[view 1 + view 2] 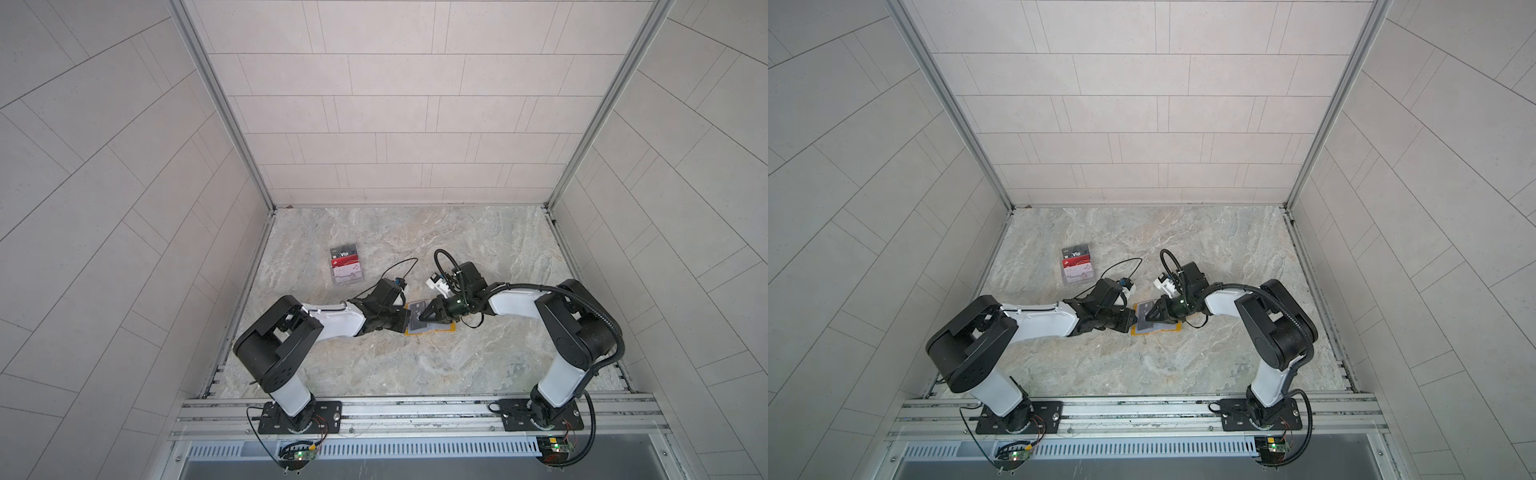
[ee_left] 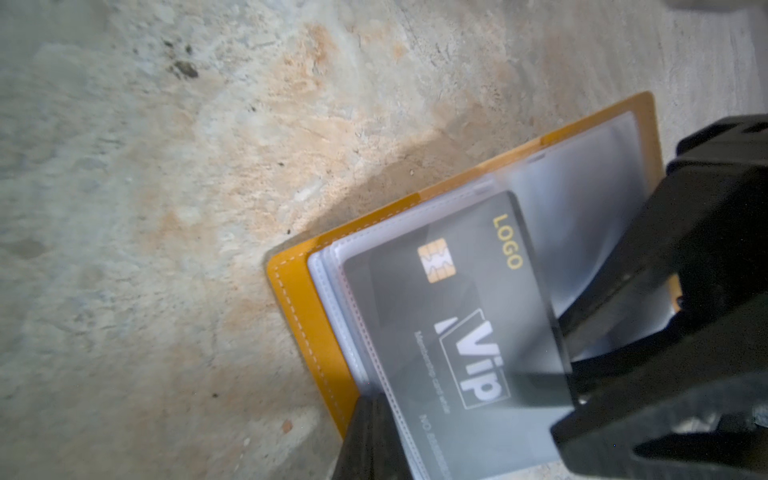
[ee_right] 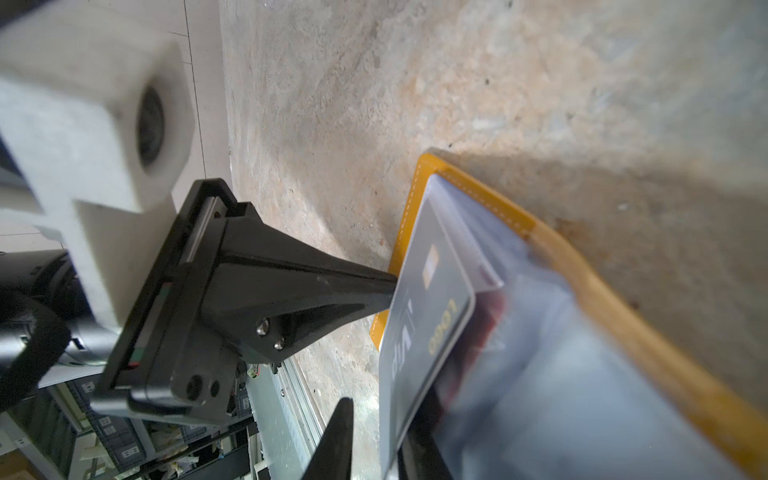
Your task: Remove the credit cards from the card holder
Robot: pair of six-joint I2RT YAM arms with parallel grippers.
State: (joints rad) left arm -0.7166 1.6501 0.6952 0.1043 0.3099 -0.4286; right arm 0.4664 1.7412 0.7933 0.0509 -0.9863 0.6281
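Lying open at table (image 1: pixel 374 365) ctr, card holder (image 2: pixel 299 307) is pinned at 9 o'clock edge by closed L gripper (image 1: pixel 405 321); grey card (image 2: pixel 415 316), long axis 12–6, is straddled from 3 o'clock by R gripper (image 1: pixel 420 318), jaws ajar.

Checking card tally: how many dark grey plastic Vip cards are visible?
2: one Vip card in the mustard-yellow booklet holder; another Vip card in the clear tiered stand. Sleeves may hide more.

Left gripper (image 3: pixel 384 289), jaws together, tip at the open holder's (image 3: pixel 478 189) edge. Grey card (image 3: pixel 428 307) tilts up from its sleeve, right gripper (image 3: pixel 378 419) straddling it.
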